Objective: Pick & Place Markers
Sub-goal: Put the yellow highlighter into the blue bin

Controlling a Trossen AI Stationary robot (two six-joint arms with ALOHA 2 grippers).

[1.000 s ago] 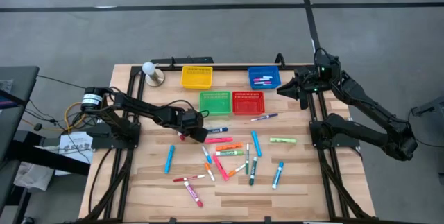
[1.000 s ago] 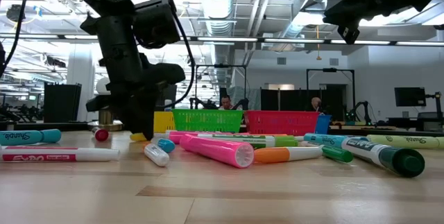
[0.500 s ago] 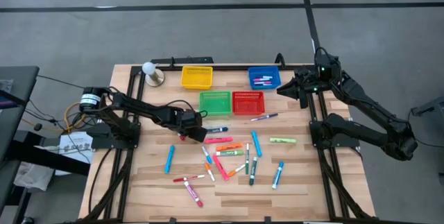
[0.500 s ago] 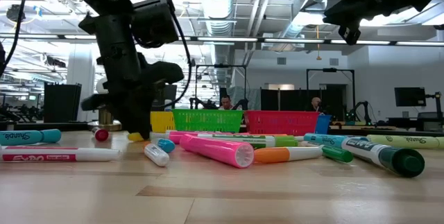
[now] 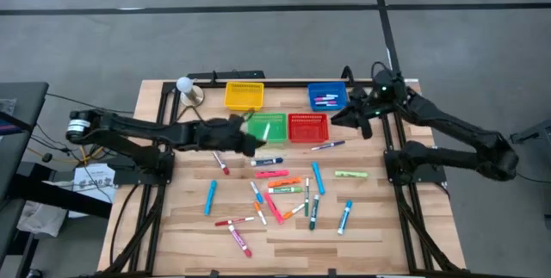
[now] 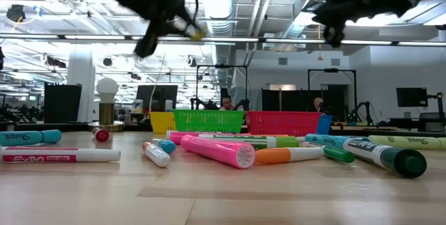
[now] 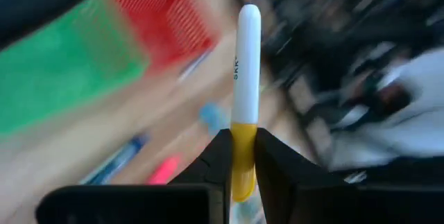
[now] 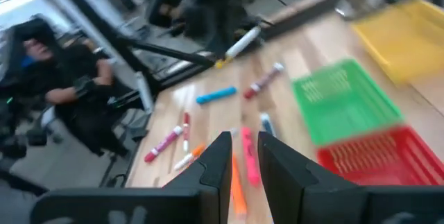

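My left gripper [image 7: 243,139] is shut on a white marker with a yellow end [image 7: 247,57]. It hangs high over the near-left corner of the green basket [image 5: 274,121]; the marker [image 5: 266,131] shows there as a pale streak. Many more markers [image 5: 284,190] lie flat across the middle of the table. My right gripper [image 8: 244,151] hovers between the blue basket [image 5: 328,97] and the red basket [image 5: 308,126]. It has a narrow gap between its fingers and nothing in it. In the low view both grippers are up high, left [image 6: 171,17] and right [image 6: 334,12]. My left gripper pinches the marker's yellow end [image 7: 243,132] between its two fingers. The fingers come from the table's left, slanting a little downward, and lie along the marker. The white body sticks out past the fingertips, and the marker is lifted clear of the table.
A yellow basket [image 5: 244,95] stands at the far edge, left of the blue one, which holds a few markers. A white ball on a stand [image 5: 187,89] is at the far left. A red marker [image 5: 220,163] lies near my left arm. The table's near strip [image 5: 284,248] is bare wood.
My left gripper has risen from the table with the yellow-ended marker and tipped from pointing steeply down to nearer level. It has gone toward the green basket, and the marker is now lifted clear. My right gripper has swung a little toward the table's left.
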